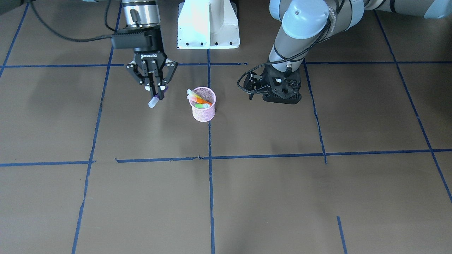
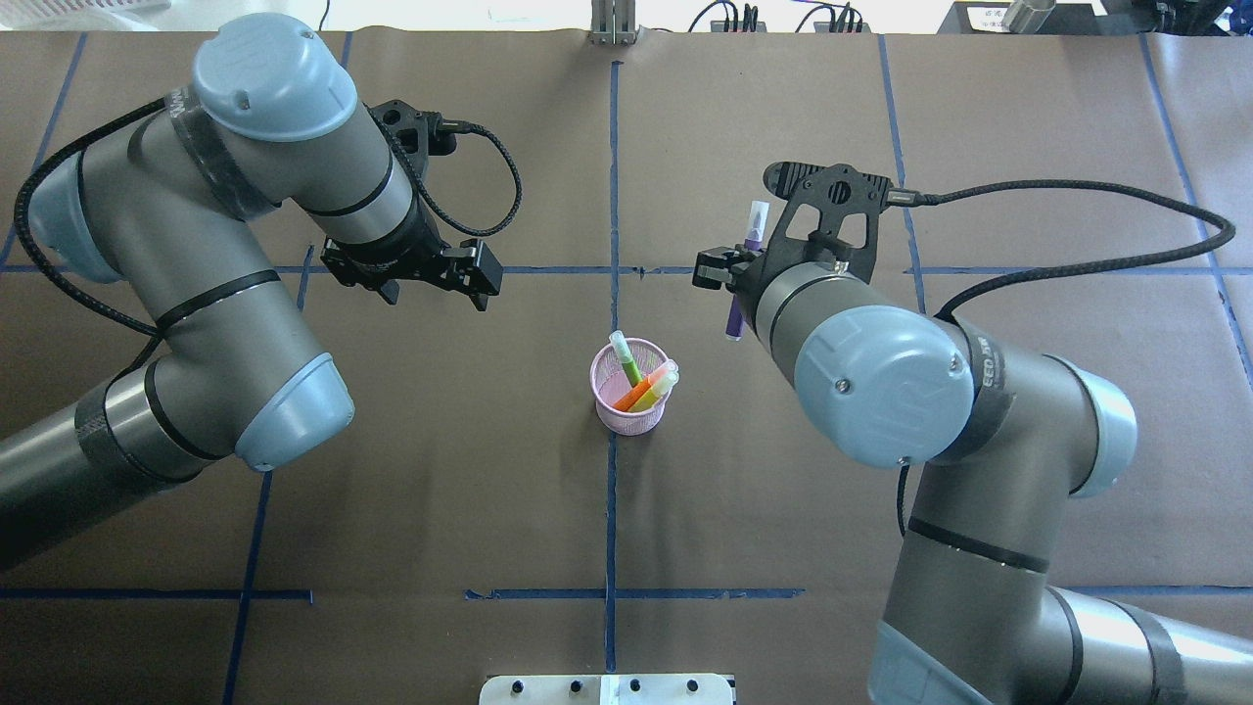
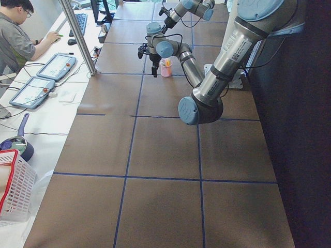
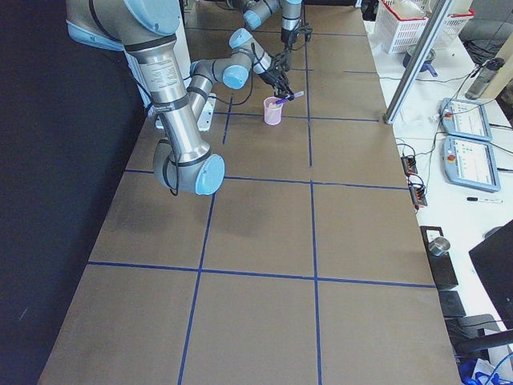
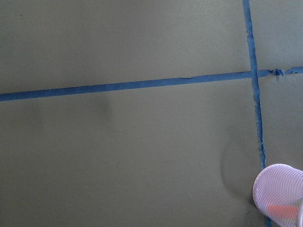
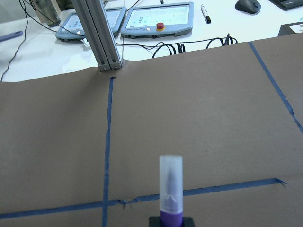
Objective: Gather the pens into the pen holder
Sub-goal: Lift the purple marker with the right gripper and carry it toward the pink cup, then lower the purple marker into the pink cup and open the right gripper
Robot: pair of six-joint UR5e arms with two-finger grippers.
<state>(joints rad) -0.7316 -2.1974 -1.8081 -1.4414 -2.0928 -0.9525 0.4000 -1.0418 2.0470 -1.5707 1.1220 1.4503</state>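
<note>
The purple pen (image 1: 152, 102) is gripped, tilted, between the narrowed jaws of the right gripper (image 1: 159, 94). It is held clear of the bench (image 1: 282, 197), near but apart from the pink mesh pen holder (image 1: 203, 114). An orange pen (image 1: 203, 101) and a green pen (image 1: 202, 105) are seen leaning inside it. The left gripper's (image 1: 280, 92) jaws stand wide open.

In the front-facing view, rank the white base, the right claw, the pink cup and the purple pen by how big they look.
1. white base
2. right claw, raised, so nearer the camera
3. pink cup
4. purple pen, only partly showing below the claw
</note>
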